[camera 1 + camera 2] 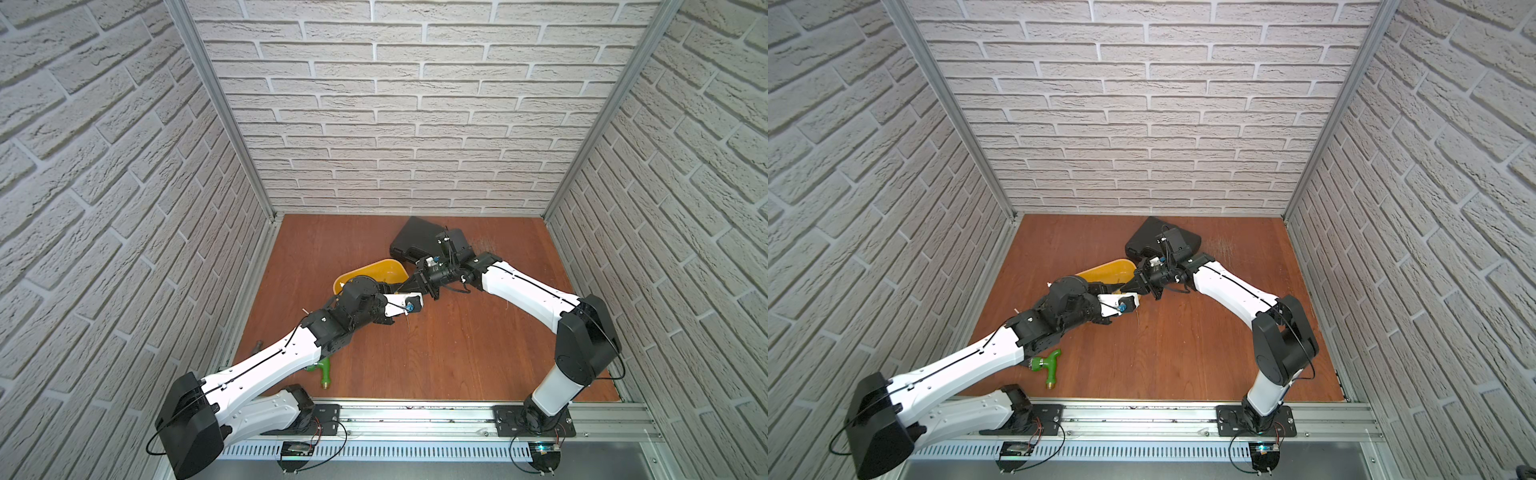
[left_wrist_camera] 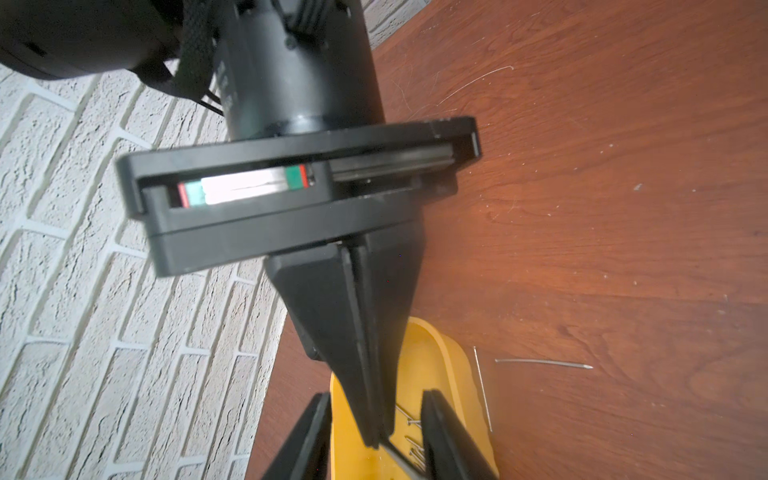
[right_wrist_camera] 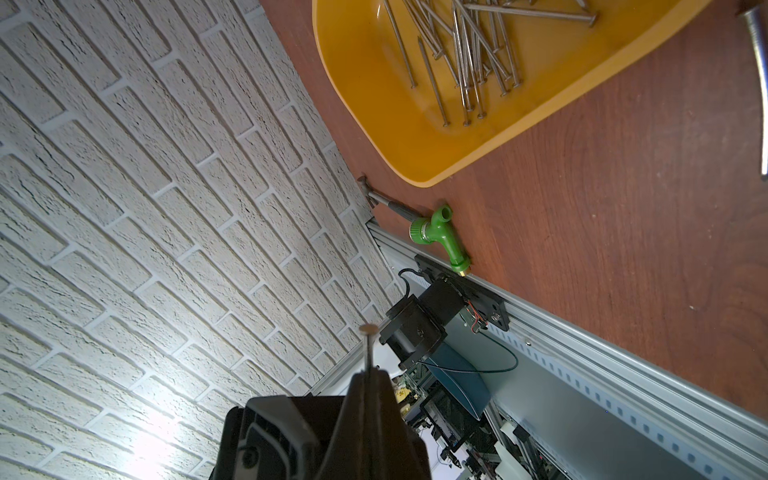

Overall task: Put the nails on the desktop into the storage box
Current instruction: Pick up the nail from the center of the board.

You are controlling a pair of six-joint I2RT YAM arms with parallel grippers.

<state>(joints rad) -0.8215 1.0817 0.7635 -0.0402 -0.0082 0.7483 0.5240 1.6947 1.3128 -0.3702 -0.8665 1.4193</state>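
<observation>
Shallow yellow storage box point(image 3: 374, 124) on red-brown desktop point(image 3: 623, 208) w/ nails point(image 3: 469, 54) piled inside; 2 loose nails point(image 2: 540, 363) just beside it.

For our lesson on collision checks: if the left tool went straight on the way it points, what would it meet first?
Most likely the right tool, shut on a nail: its tip sits between the left tool's fingers, near the storage box. Depth is unclear.
</observation>
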